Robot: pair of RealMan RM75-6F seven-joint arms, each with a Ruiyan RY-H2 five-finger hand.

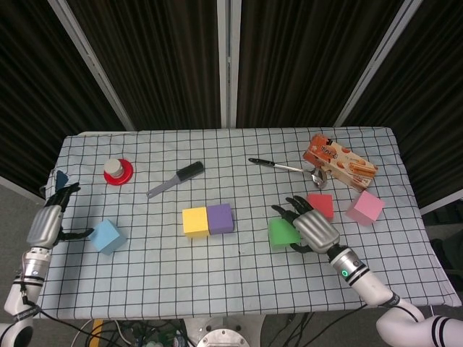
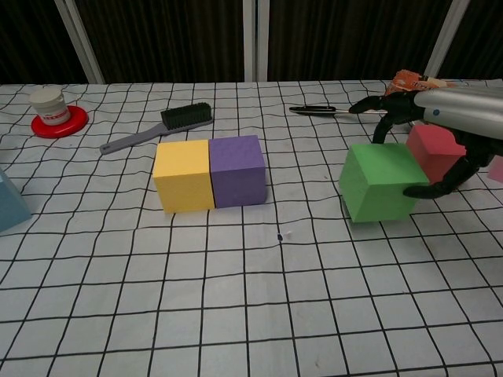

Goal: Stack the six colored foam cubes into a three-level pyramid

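Overhead, the right hand point(image 1: 309, 227) lies low over the checked table point(image 1: 239, 282), its forearm running back toward the near right corner and its fingers point(image 1: 288, 210) spread and curved over the green cube point(image 1: 281, 233). The cube sits under the fingertips, on the side of the palm toward the table's middle; whether the fingers press it cannot be told from this view. Just behind the hand stands the red cube point(image 1: 320, 204), and past that, to the hand's outer side, the pink cube point(image 1: 365, 207). Well off from the fingertips, toward the middle, the yellow cube point(image 1: 194, 220) and purple cube point(image 1: 221, 217) stand touching side by side. The left hand point(image 1: 45, 223) hovers at the table's left edge, fingers pointing away from the robot, holding nothing, with the blue cube point(image 1: 105, 236) just beside it on its inner side.

From the chest, the right hand point(image 2: 440, 129) reaches in from the right edge, wide and arched. Its upper fingers point(image 2: 383, 110) curl down over the top far edge of the green cube point(image 2: 380, 181), and a lower finger lies along the cube's right face; contact is not clear. The red cube point(image 2: 436, 151) is behind the hand. The yellow cube point(image 2: 182, 175) and purple cube point(image 2: 238, 170) rest well beyond the fingertips. Only a corner of the blue cube point(image 2: 11, 203) shows at the left edge.
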